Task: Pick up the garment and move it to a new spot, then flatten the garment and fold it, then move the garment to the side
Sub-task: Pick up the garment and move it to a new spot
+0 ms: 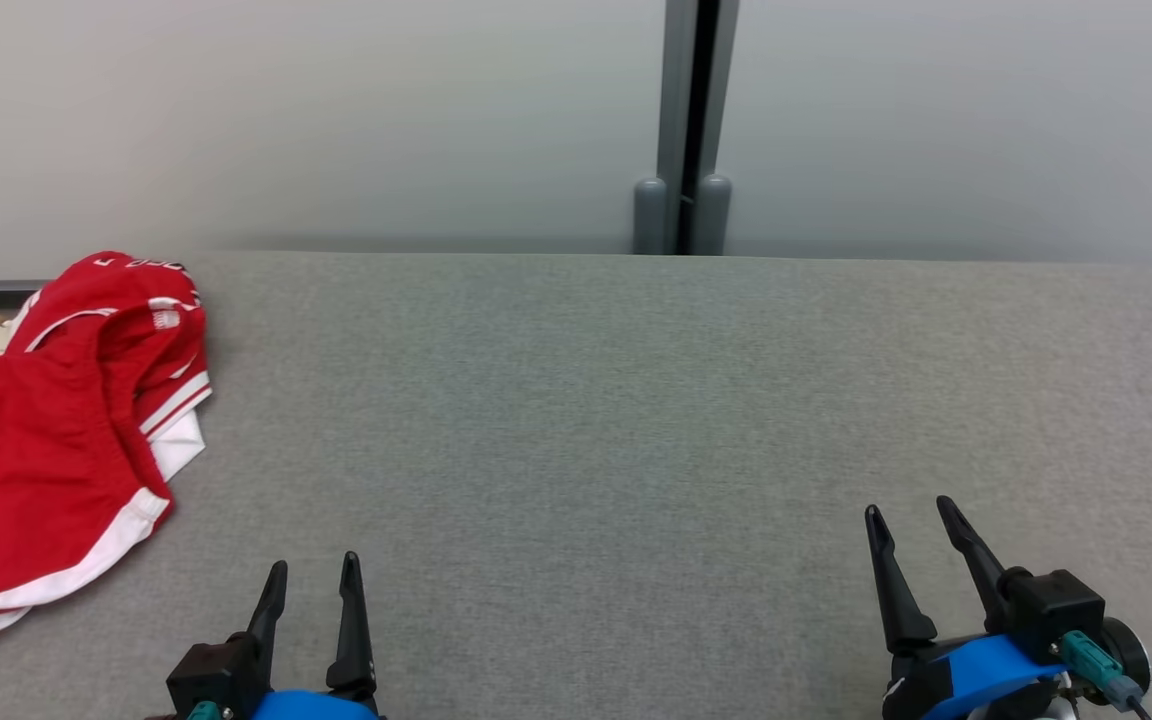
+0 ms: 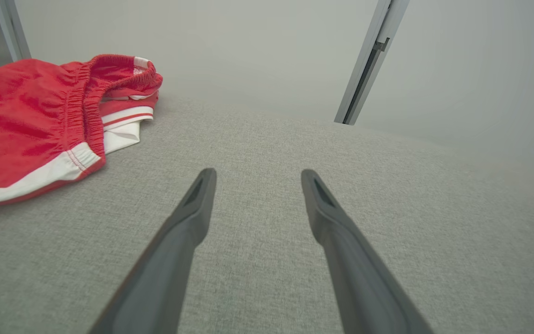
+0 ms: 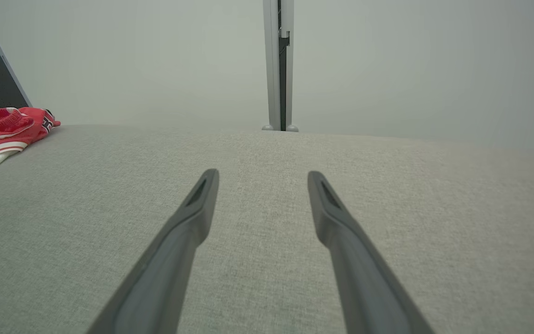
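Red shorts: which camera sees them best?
The head view. It looks down on the red shorts and shows most of them, crumpled at the left of the grey surface. The left wrist view shows them close, with the stretchy waistband, but cut off. The right wrist view catches a small part.

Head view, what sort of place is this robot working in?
Probably an indoor test bay or office lab rather than a home: a grey cloth-covered table, plain pale panels joined by a metal post, and red shorts laid out at the left.
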